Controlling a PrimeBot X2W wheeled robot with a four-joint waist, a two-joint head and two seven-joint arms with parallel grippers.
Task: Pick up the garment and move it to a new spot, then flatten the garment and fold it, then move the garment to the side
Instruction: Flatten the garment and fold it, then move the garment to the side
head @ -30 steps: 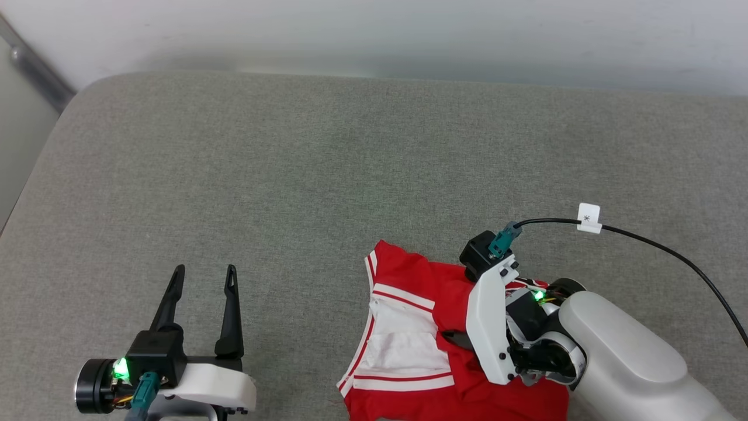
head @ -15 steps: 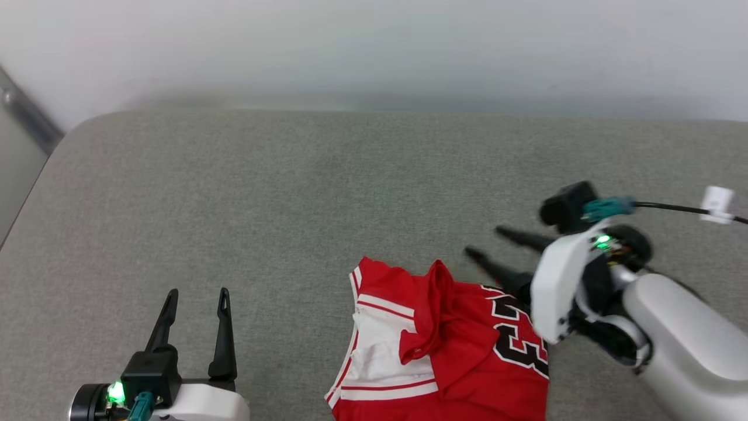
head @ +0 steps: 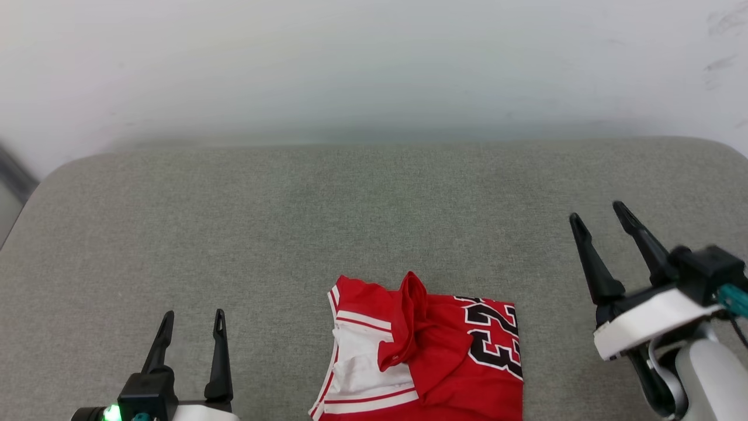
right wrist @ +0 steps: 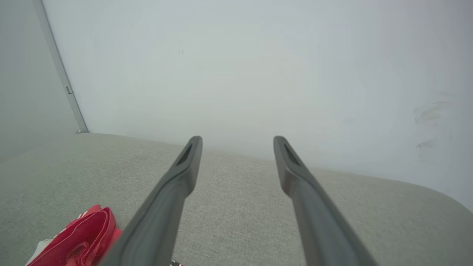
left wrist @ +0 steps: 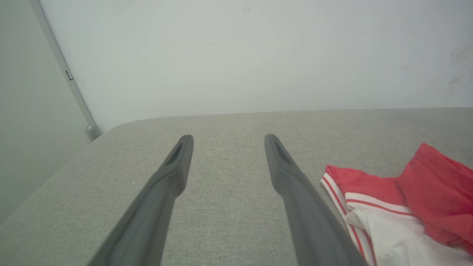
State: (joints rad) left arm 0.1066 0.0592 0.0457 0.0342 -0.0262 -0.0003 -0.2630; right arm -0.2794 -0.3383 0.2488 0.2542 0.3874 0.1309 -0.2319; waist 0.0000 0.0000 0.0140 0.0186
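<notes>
The garment point(head: 426, 351) lies loosely folded on the grey cushion point(head: 292, 222), at the head view's bottom edge, between the grippers and touching neither. The left gripper point(head: 194, 316) and right gripper point(head: 597, 211) hold nothing, fingers spread wide. Beyond the garment the cushion runs to its far edge at the white wall point(head: 374, 70), corners rounded.

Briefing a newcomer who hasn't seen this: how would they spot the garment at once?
On the grey padded surface, look at its near edge, between the left gripper and right gripper. The garment lies there, loosely folded. It alone is red, with white sleeve and black 23.
</notes>
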